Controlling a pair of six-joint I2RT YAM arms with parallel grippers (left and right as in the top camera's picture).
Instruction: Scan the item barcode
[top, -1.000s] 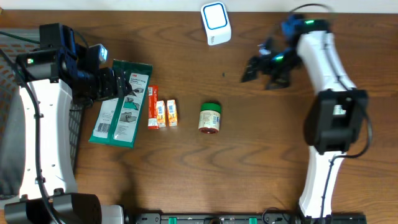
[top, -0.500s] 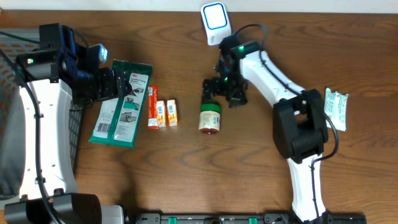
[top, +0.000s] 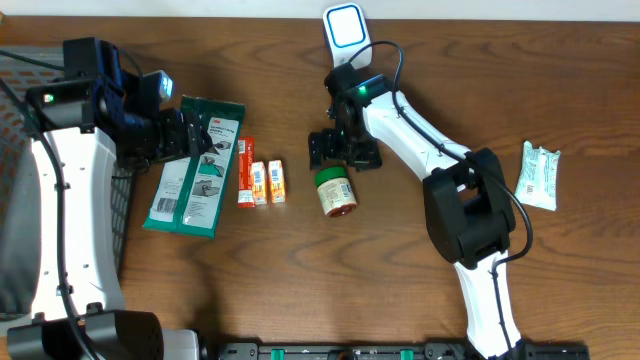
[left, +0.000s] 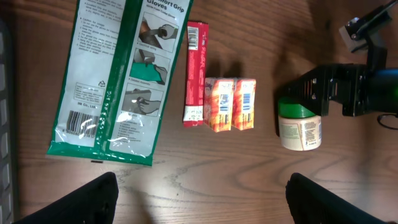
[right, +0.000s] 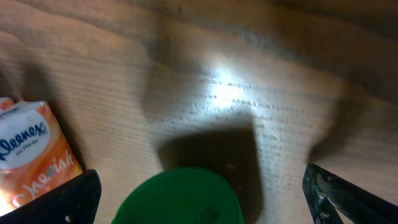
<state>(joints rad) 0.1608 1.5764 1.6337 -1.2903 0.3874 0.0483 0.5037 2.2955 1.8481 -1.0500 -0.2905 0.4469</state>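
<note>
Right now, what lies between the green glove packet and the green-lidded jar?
A red stick pack and two orange tissue packs lie in a row between the glove packet and the jar, clearest in the overhead view.

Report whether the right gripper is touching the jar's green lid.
Apart. Right wrist view: the open right gripper straddles the green lid, with bare table showing beside each finger.

The overhead camera looks straight down on the whole bench. The left wrist camera looks down from well above, left of the green-lidded jar. The right wrist camera hangs close over that jar, which all views share.
</note>
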